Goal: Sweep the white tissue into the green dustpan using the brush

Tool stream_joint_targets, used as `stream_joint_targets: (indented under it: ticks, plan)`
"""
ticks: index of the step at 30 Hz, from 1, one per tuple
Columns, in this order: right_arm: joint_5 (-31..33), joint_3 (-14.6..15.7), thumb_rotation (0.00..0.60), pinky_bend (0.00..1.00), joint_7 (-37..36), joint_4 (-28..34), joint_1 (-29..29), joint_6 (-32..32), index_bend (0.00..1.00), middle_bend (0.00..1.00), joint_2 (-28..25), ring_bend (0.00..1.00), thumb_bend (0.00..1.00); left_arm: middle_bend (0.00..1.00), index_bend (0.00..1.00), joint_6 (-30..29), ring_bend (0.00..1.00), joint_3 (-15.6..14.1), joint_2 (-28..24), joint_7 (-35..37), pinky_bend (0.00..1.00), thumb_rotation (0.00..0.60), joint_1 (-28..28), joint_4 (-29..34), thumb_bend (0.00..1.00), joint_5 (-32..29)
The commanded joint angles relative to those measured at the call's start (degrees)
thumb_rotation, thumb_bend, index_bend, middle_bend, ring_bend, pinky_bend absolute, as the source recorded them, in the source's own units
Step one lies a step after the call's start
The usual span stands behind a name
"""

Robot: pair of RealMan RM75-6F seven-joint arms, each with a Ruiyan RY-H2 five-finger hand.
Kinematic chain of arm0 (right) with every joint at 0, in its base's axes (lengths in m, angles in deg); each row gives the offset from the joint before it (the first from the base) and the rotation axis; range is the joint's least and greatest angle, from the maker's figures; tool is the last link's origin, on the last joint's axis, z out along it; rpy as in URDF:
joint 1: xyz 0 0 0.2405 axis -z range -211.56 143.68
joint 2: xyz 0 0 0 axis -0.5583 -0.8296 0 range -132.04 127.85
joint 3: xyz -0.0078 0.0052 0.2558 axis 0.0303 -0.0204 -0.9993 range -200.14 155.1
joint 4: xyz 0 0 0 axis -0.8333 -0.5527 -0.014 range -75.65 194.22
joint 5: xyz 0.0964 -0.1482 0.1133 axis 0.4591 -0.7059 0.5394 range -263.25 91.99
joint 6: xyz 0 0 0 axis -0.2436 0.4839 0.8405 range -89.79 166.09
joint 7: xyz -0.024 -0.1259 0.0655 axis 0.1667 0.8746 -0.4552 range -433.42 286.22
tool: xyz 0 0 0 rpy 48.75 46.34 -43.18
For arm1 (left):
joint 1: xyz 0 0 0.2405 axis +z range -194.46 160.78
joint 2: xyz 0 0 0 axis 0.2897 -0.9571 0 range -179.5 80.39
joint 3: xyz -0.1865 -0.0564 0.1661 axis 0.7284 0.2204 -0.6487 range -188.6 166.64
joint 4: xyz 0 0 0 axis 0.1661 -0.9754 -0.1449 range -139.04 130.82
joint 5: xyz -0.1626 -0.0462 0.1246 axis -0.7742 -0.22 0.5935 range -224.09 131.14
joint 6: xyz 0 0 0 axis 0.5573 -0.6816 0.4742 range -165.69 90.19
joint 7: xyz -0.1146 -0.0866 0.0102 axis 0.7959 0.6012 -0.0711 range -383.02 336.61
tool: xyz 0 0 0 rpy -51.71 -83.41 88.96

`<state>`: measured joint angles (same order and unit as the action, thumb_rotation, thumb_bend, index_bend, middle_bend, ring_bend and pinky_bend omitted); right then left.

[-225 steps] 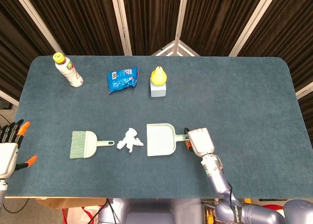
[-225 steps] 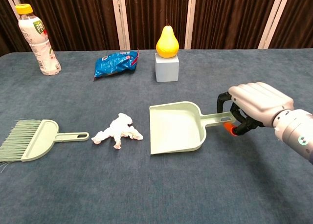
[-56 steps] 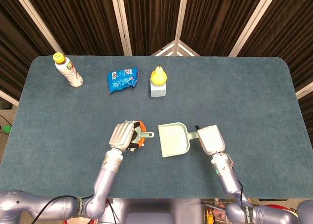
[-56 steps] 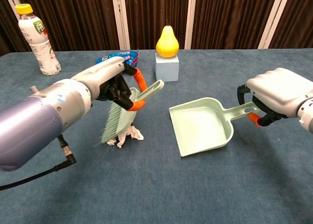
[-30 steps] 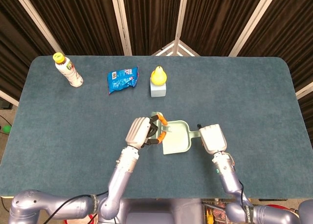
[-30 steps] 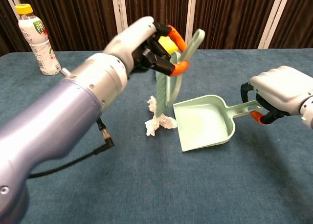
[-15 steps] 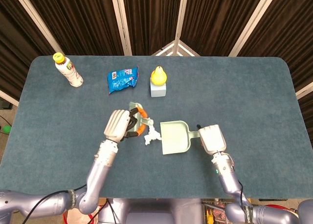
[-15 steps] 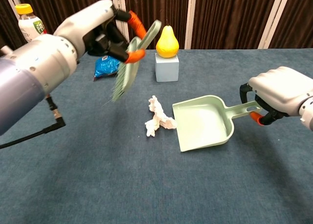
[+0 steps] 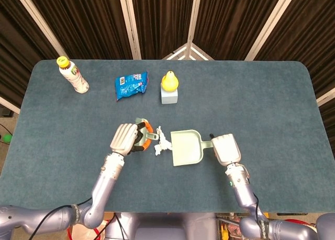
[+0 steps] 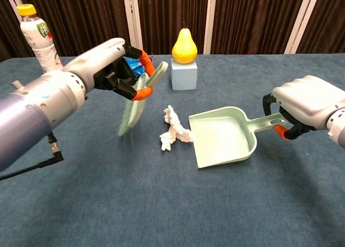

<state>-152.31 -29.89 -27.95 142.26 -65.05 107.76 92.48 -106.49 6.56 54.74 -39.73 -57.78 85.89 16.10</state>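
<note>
The crumpled white tissue (image 9: 161,142) (image 10: 174,130) lies on the blue table just left of the dustpan's open edge. My right hand (image 9: 224,149) (image 10: 304,106) grips the handle of the pale green dustpan (image 9: 187,147) (image 10: 222,136), which rests flat on the table. To the left of the tissue my left hand (image 9: 125,138) (image 10: 110,66) holds the green brush (image 9: 145,135) (image 10: 137,102) by its handle. The bristles point down and hang a short way left of the tissue.
Along the table's far side stand a drink bottle (image 9: 73,75) (image 10: 42,43), a blue snack bag (image 9: 131,85) (image 10: 131,64) and a yellow pear on a grey block (image 9: 169,87) (image 10: 184,60). My left forearm (image 10: 38,115) crosses the near left.
My left hand has picked up the brush from the table, bringing the bristles over the table left of the tissue. The dustpan, right hand and tissue have moved to the right.
</note>
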Motion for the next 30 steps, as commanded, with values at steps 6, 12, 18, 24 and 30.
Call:
stream_joint_targets:
  ticks: [6, 12, 18, 24, 30]
  plan:
    - [0.08, -0.33, 0.600, 0.81, -0.33, 0.33, 0.08, 0.26, 0.61, 0.84, -0.62, 0.84, 0.47, 1.00, 0.76, 2.06, 1.00, 1.64, 7.44, -0.27, 1.00, 0.600, -3.92, -7.06, 0.65, -1.11]
    - [0.65, -0.75, 0.600, 0.81, -0.50, 1.35, 0.19, 0.31, 0.61, 0.84, -1.78, 0.84, 0.47, 1.00, 0.76, 1.38, 1.00, 2.95, 12.91, 2.46, 1.00, 0.600, -6.43, -12.31, 0.64, 1.77]
    - [0.70, -0.71, 0.600, 0.81, -0.85, 1.96, 0.49, 0.72, 0.61, 0.84, -2.40, 0.84, 0.47, 1.00, 0.76, 1.12, 1.00, 3.89, 17.50, 4.69, 1.00, 0.600, -8.93, -15.02, 0.63, 4.61]
    - [1.08, -1.02, 0.600, 0.81, -1.14, 2.21, 0.33, 0.42, 0.61, 0.84, -3.04, 0.84, 0.47, 1.00, 0.76, -0.07, 1.00, 5.05, 19.12, 5.65, 1.00, 0.600, -10.30, -14.97, 0.63, 7.40]
    - [1.09, -1.00, 0.600, 0.81, -1.42, 2.46, 0.35, 0.57, 0.61, 0.84, -3.36, 0.84, 0.47, 1.00, 0.76, -1.28, 1.00, 5.17, 18.21, 7.88, 1.00, 0.600, -9.65, -12.43, 0.63, 9.55]
